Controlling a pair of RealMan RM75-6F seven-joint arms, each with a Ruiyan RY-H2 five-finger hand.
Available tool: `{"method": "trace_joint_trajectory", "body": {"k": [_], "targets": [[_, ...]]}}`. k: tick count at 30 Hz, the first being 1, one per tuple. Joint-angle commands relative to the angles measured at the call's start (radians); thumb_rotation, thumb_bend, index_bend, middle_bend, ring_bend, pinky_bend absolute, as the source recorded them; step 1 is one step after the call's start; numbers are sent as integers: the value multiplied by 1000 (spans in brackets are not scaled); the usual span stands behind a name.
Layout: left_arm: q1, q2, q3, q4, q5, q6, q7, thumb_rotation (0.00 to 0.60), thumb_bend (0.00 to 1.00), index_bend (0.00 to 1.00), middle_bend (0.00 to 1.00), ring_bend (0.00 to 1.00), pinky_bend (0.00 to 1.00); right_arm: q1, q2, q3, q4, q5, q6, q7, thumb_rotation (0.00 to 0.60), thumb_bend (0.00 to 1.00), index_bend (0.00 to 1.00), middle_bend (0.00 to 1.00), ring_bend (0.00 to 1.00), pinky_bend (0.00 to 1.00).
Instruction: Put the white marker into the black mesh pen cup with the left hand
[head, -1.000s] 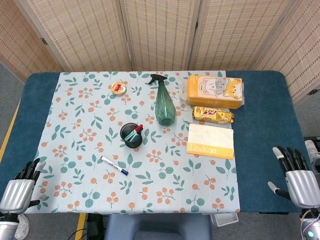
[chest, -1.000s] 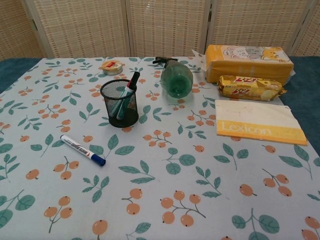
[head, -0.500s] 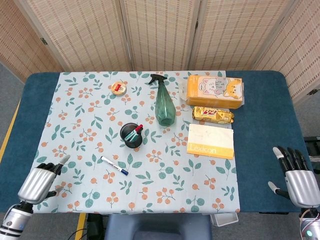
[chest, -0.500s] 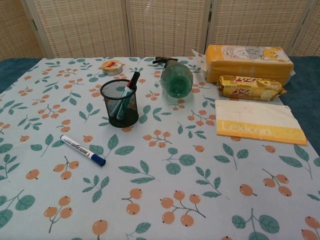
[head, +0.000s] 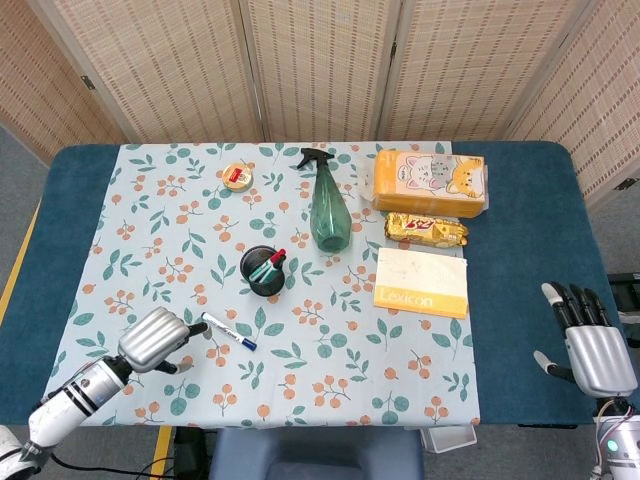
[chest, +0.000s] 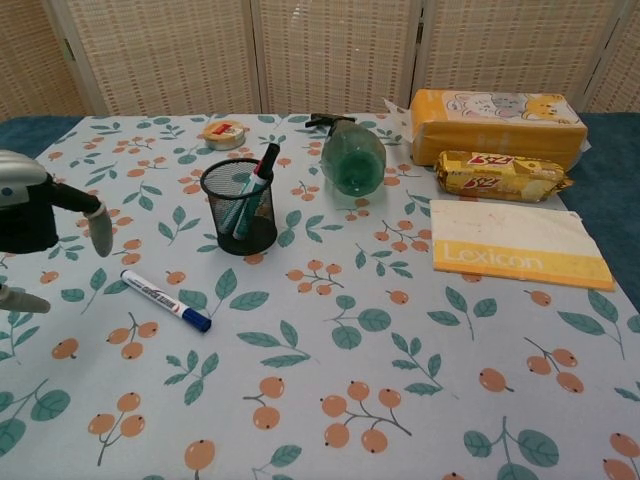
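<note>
The white marker with a blue cap lies flat on the floral cloth, in front of the black mesh pen cup. The cup stands upright and holds several pens. My left hand hovers just left of the marker, fingers apart, holding nothing. My right hand stays open at the table's right edge, far from both.
A green spray bottle, a yellow tissue pack, a snack bar and a yellow Lexicon notebook lie behind and to the right of the cup, and a small round tin behind it and slightly to its left.
My left hand has moved right and forward over the cloth, from the table's left corner to just beside the marker. The right hand has barely shifted.
</note>
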Motion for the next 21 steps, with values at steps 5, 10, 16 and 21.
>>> {"method": "trace_joint_trajectory", "body": {"k": [5, 10, 16, 21], "targets": [[-204, -47, 12, 8, -7, -293, 3, 600, 244, 439, 1000, 947, 958, -1, 8, 3, 4, 26, -7, 15, 600, 180, 22, 58, 42, 0], [-302, -75, 31, 60, 22, -362, -72, 600, 286, 461, 1000, 948, 958, 4, 10, 15, 10, 60, -20, 24, 600, 180, 22, 58, 42, 0], [-427, -108, 66, 144, 61, -409, -208, 600, 322, 481, 1000, 948, 958, 23, 9, 23, 10, 98, -62, 14, 600, 180, 22, 58, 42, 0], [-499, -126, 99, 217, 77, -412, -318, 600, 326, 486, 1000, 947, 958, 41, 12, 32, 16, 127, -99, 23, 600, 181, 22, 58, 42, 0]]}}
